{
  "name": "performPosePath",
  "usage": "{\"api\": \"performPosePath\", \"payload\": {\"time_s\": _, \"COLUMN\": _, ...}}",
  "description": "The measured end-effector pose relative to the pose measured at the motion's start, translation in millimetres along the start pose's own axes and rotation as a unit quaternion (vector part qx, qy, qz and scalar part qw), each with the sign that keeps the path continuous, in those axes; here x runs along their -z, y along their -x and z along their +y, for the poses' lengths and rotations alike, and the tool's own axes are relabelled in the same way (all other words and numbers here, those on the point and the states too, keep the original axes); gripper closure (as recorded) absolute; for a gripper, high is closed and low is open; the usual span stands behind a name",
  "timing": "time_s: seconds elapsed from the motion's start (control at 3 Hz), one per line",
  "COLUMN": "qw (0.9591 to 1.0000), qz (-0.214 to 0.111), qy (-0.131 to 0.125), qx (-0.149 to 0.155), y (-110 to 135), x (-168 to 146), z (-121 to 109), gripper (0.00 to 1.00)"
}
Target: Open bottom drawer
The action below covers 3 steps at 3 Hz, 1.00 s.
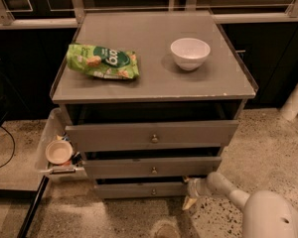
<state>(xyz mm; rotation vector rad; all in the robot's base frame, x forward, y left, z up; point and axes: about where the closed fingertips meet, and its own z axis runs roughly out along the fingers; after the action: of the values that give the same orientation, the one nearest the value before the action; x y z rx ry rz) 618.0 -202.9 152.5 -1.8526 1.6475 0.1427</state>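
one arm of mine comes in from the lower right, low over the speckled floor. its pincer sits at the right end of the bottom drawer, touching or just beside the front panel; it is released, wide open. that drawer is the lowest and slimmest of three, its knob at centre, left of the pincer. above it is the middle drawer, then the top drawer, ajar with a dark gap behind its front. left of the cabinet, a clear bin holds a small bowl. on the tabletop lie a green bag and a white bowl, well apart.
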Motion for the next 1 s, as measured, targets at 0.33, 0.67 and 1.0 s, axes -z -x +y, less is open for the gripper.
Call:
{"api": "performPosePath", "payload": {"time_s": 0.33, "qw": 1.0, "qz": 0.001, "qy": -0.001, "qx": 0.0, "y": -1.5, "x": 0.5, "z": -1.8, "gripper": 0.0}}
{"api": "performPosePath", "payload": {"time_s": 0.67, "qw": 1.0, "qz": 0.001, "qy": -0.001, "qx": 0.0, "y": -1.4, "x": 0.5, "z": -1.8, "gripper": 0.18}}
{"api": "performPosePath", "payload": {"time_s": 1.0, "qw": 0.9999, "qz": -0.009, "qy": 0.011, "qx": 0.006, "y": 5.1, "x": -2.9, "z": -0.1, "gripper": 0.42}}
